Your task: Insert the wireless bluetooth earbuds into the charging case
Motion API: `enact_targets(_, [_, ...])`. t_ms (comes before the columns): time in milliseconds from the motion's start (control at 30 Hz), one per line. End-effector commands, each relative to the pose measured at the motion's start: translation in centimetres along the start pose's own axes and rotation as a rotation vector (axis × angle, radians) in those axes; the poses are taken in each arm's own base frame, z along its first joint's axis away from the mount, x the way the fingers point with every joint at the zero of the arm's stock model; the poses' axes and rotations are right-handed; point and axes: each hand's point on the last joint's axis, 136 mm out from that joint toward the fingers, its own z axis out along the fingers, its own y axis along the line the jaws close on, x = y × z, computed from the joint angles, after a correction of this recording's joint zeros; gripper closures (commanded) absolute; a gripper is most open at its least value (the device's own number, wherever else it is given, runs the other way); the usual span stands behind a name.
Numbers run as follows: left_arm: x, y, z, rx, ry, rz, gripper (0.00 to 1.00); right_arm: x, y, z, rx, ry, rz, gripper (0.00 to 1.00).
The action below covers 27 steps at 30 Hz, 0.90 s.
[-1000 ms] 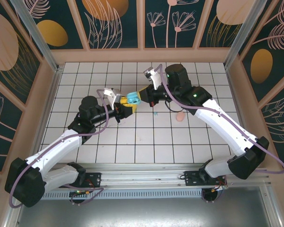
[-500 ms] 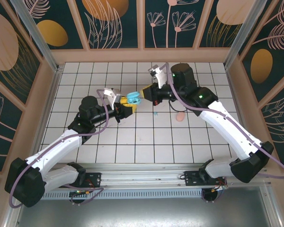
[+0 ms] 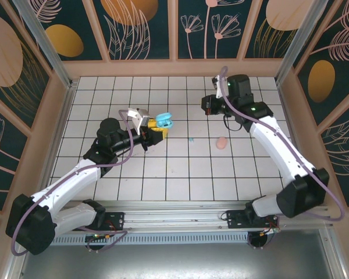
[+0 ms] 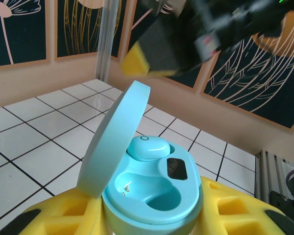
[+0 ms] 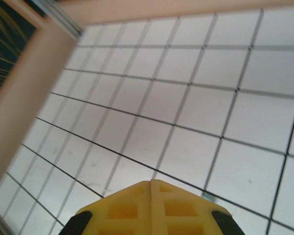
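1. Top view: left arm (image 3: 75, 174) reaches diagonally to mid-desk (image 3: 104, 93), elbow bent. Left jaws pinch the open teal case (image 3: 165, 120), probably presenting it for loading. Right arm (image 3: 279, 145) stretches toward the back, wrist turned left, with right jaws pressed together and empty. Loose teal earbud (image 3: 191, 140) lies on the tiles between the arms, pink oval item (image 3: 221, 142) near it.
2. Left wrist: yellow pads (image 4: 225, 210) clamp the case base on both sides. Lid (image 4: 112, 147) is tipped open. Seated teal earbud (image 4: 148, 147) sits in the far socket. Near socket (image 4: 152, 196) is empty, likely meant for the loose one.
3. Right wrist: jaws meet tip to tip with nothing between, camera tilted down at the tiles.
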Motion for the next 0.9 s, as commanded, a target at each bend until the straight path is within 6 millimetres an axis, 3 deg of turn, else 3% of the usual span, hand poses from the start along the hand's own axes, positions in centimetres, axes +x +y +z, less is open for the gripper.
enact_targets(0, [-1.5, -0.7, -0.4, 0.01, -0.049, 0.037, 1.0, 1.7, -1.9, 2.9, -0.012, 0.049, 0.036, 0.99])
enact_targets(233, [-1.3, -0.7, -0.5, 0.009, -0.047, 0.035, 1.0, 4.9, -7.4, 9.5, -0.041, 0.196, 0.108, 0.95])
enact_targets(333, [-1.2, -0.7, -0.5, 0.005, -0.044, 0.036, 1.0, 6.8, -8.8, 12.3, -0.042, 0.277, 0.105, 0.93])
enact_targets(567, [-1.1, -0.6, -0.6, -0.002, -0.045, 0.032, 1.0, 11.0, -9.6, 16.7, -0.056, 0.426, 0.031, 0.86])
enact_targets(867, [-1.0, -0.5, -0.6, -0.006, -0.037, 0.037, 1.0, 14.5, -9.8, 19.0, -0.077, 0.524, -0.012, 0.83])
